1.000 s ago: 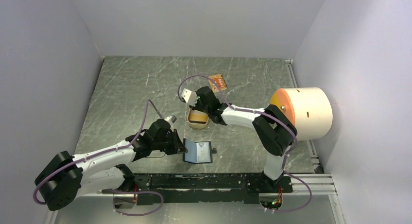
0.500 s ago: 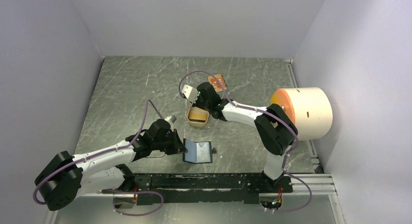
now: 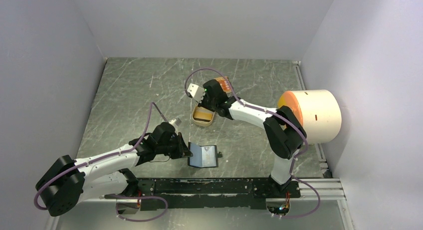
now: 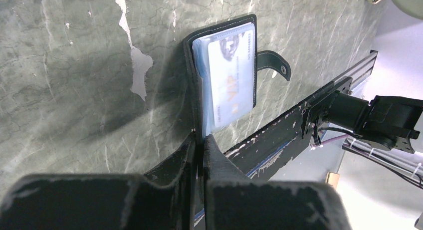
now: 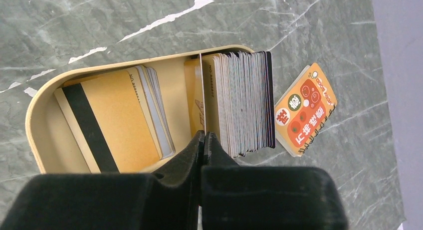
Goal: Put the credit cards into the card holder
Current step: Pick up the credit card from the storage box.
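Observation:
The black card holder (image 3: pixel 204 156) lies open near the table's front edge, blue lining up. My left gripper (image 3: pixel 183 150) is shut on its raised left flap (image 4: pixel 191 75), with the jaws (image 4: pixel 202 138) pinching the flap's edge. A pale grey-white card (image 4: pixel 232 75) marked VIP sits in its pocket, and the snap tab (image 4: pixel 273 63) lies open beside it. My right gripper (image 3: pixel 203 105) hovers over the tan-gold tin (image 3: pixel 202 118). It is shut (image 5: pixel 202 136) on a thin card (image 5: pixel 201 90) seen edge-on, which stands beside an upright stack of cards (image 5: pixel 242 103).
Tan-orange cards with a black stripe (image 5: pixel 107 125) lie flat in the tin (image 5: pixel 174 90). An orange printed booklet (image 5: pixel 305 108) lies just beyond the tin (image 3: pixel 224 83). A large cream and orange cylinder (image 3: pixel 312 115) stands at the right edge. A black rail (image 3: pixel 219 185) runs along the front.
My right gripper has closed over the tin. The left arm and card holder have not moved.

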### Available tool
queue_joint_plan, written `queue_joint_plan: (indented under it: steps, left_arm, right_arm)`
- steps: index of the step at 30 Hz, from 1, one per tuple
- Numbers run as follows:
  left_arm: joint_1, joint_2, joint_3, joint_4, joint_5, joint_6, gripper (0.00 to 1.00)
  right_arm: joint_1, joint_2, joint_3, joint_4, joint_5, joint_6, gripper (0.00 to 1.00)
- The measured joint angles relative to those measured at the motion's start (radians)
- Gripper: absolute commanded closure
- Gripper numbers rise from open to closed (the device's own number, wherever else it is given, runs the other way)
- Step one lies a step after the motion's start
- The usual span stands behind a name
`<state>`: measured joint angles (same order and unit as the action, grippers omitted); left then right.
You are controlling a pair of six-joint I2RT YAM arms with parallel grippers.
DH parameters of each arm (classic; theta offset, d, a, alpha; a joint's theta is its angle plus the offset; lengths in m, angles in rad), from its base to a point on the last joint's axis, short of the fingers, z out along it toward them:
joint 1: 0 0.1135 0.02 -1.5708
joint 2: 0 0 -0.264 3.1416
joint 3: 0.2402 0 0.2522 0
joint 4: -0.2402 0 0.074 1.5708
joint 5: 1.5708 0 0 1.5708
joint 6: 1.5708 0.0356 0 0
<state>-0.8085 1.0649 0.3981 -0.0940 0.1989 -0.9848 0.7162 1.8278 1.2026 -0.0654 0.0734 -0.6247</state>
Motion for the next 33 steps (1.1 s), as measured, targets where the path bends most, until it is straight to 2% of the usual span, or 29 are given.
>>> queue_joint_plan:
  steps: [6,8,18,23,33]
  left_arm:
    - [0.000,-0.001,0.000,0.000,0.000,-0.001,0.91]
    - [0.000,-0.001,0.000,0.000,0.001,-0.001,0.91]
    - [0.000,-0.001,0.000,0.000,0.001,0.000,0.91]
    - [0.000,0.002,0.000,0.000,0.001,-0.002,0.91]
    - [0.000,0.033,0.000,0.049,0.008,-0.042,0.91]
  right_arm:
    - [-0.006,0.000,0.011,-0.021,-0.016,0.020,0.94]
    - [-0.010,0.000,0.014,-0.024,-0.019,0.023,1.00]
    - [-0.045,0.003,0.097,-0.116,-0.068,0.077,1.00]
    - [-0.047,0.005,0.166,-0.179,-0.090,0.154,1.00]
    - [-0.050,-0.074,0.140,-0.290,-0.141,0.399,1.00]
